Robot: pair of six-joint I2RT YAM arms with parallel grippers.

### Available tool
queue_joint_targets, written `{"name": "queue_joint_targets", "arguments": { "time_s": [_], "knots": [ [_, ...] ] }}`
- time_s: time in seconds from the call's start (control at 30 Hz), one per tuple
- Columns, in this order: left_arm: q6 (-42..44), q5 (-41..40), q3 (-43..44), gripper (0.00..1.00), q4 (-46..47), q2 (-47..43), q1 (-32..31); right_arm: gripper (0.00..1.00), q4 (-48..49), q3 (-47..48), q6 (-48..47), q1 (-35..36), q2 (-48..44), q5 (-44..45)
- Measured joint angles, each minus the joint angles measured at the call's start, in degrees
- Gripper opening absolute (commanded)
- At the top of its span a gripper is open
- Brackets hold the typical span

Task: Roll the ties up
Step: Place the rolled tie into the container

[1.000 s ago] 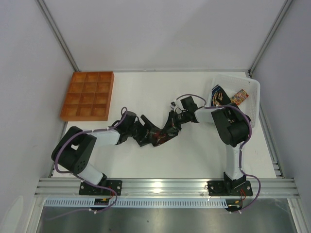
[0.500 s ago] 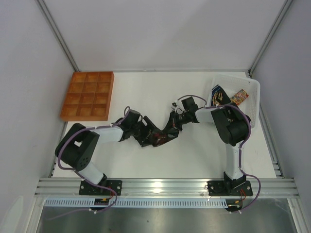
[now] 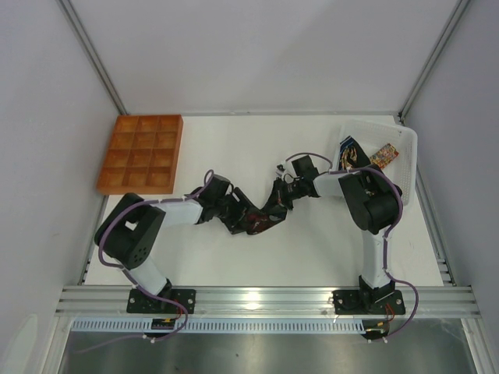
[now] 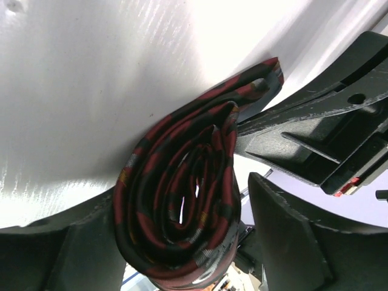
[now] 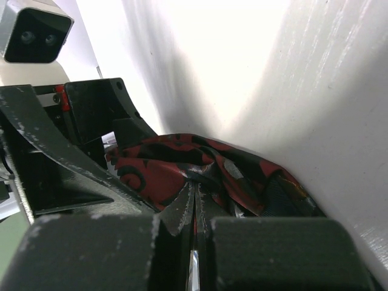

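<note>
Left pincer has its fingers well apart, one on each side of a rolled tie. The roll lies against one finger, and a thin slit of light shows between it and the other. Whether either finger presses the cloth cannot be told. The tie is maroon and black with small paler marks, wound in a loose, flattened spiral that stands on edge on the white bench, near its middle. The lower curve of the roll runs out of the left wrist view, and its innermost turns are too dark to count.

Right pincer has its fingers together, clamped on a fold of the same tie at one end of the roll; the cloth between the fingertips is hidden.

From above, both pincers meet over the roll and cover nearly all of it, leaving only a reddish scrap.

At the far right corner a white basket holds other ties, partly hidden by the right arm, their patterns unreadable. An orange tray sits far left, well apart.
</note>
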Motion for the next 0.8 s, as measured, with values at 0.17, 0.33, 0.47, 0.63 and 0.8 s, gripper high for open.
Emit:
{"name": "queue_joint_targets", "arguments": {
  "time_s": [0.17,0.33,0.47,0.63,0.8],
  "knots": [
    [-0.02,0.0,0.46,0.67,-0.76,0.7,-0.24,0.01,-0.02,0.0,0.0,0.0,0.0,0.15],
    [0.11,-0.02,1.16,0.61,-1.27,1.51,-0.66,0.01,-0.04,0.0,0.0,0.0,0.0,0.48],
    [0.11,0.0,1.25,0.62,-1.29,1.7,-0.74,0.01,-0.09,-0.02,0.02,0.0,0.0,0.63],
    [0.39,-0.02,1.33,0.62,-1.53,1.7,-0.81,0.01,-2.1,0.02,-0.26,-0.02,-0.72,2.05],
    [0.48,-0.02,1.33,0.6,-1.53,1.7,-0.87,0.01,-6.78,0.04,-1.33,-0.66,-3.41,5.14]
  ]
}}
